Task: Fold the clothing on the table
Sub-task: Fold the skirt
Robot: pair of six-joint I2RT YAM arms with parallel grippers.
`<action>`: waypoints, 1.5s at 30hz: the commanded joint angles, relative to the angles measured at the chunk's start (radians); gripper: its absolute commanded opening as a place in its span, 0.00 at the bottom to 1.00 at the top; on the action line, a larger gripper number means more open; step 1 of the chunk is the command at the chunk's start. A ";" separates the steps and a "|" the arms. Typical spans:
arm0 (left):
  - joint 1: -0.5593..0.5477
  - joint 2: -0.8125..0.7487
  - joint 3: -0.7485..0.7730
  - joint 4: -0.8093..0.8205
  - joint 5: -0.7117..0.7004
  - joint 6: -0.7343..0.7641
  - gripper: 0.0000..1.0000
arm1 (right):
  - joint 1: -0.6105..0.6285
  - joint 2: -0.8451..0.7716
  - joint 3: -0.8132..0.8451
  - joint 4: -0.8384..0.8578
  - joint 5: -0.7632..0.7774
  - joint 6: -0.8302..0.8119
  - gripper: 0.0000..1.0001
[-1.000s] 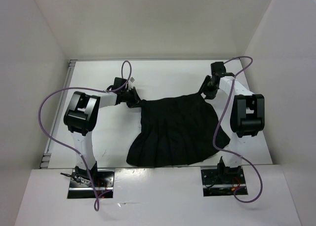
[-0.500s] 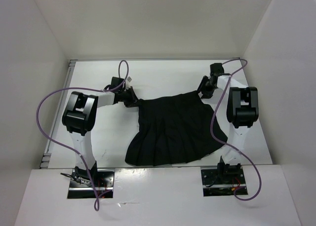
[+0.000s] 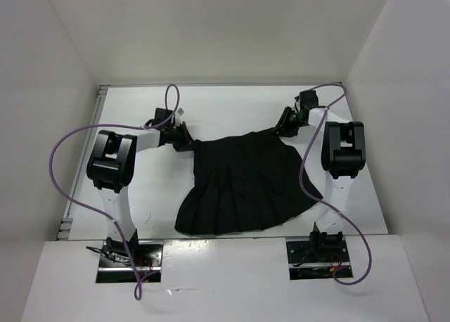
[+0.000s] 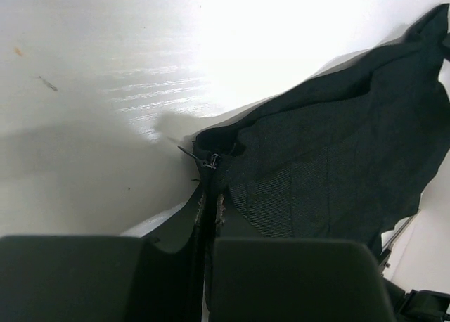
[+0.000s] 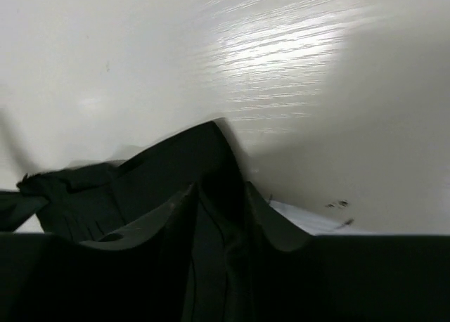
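Observation:
The clothing (image 3: 246, 185) is a black pleated skirt spread on the white table (image 3: 232, 107), waistband toward the back and hem near the arm bases. My left gripper (image 3: 184, 140) is shut on the waistband's left corner; in the left wrist view its jaws (image 4: 209, 195) pinch the black edge by a small zipper, with the clothing (image 4: 337, 167) stretching away to the right. My right gripper (image 3: 285, 127) sits at the waistband's right corner. In the right wrist view the fingers (image 5: 219, 195) stand apart, with a peak of the clothing (image 5: 140, 185) between them.
White walls close in the table on the left, back and right. A metal strip (image 3: 83, 174) runs along the left edge. Purple cables (image 3: 63, 160) loop over both arms. The arm bases (image 3: 130, 255) stand at the near edge.
Both grippers and the skirt have shifted a little to the left. The right arm's elbow swung inward and its jaws have narrowed around the waistband corner.

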 commanded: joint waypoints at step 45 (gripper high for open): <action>0.143 -0.525 -0.055 -0.077 0.231 0.068 0.00 | 0.144 -0.777 -0.211 -0.119 0.083 -0.011 0.00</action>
